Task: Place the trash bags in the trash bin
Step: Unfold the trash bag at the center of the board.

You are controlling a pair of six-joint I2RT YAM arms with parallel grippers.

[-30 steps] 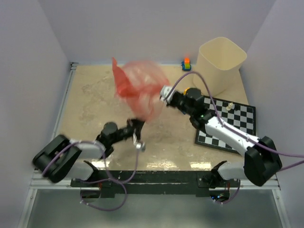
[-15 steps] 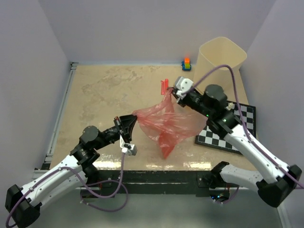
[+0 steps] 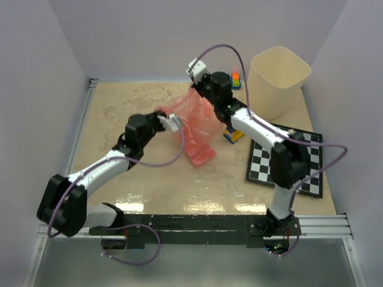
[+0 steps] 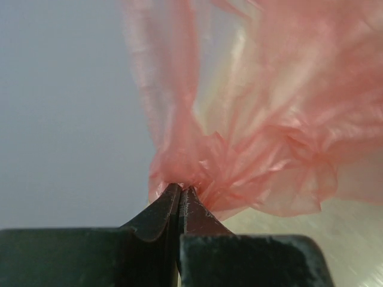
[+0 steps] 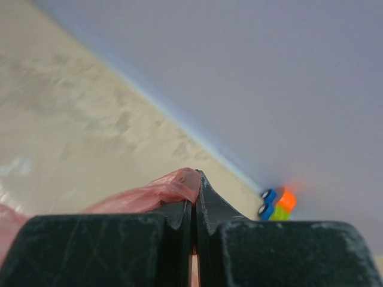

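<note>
We hold the red trash bag (image 3: pixel 196 128) stretched above the table (image 3: pixel 119 137), left of the trash bin (image 3: pixel 279 76). The left gripper (image 3: pixel 170 119) is clamped on one bunched edge and the right gripper (image 3: pixel 195 89) on another, likely to spread it open.

The left hand (image 3: pixel 170 121) and right hand (image 3: pixel 195 90) hold the red trash bag (image 3: pixel 197 130) over the desk (image 3: pixel 119 113), left of the trash bin (image 3: pixel 279 81).

Both arms stretched forward and angled inward. The left end effector (image 3: pixel 169 120) and the right end effector (image 3: pixel 195 89), farther out, each had its jaws pinched tight on the trash bag (image 3: pixel 200 128).
</note>
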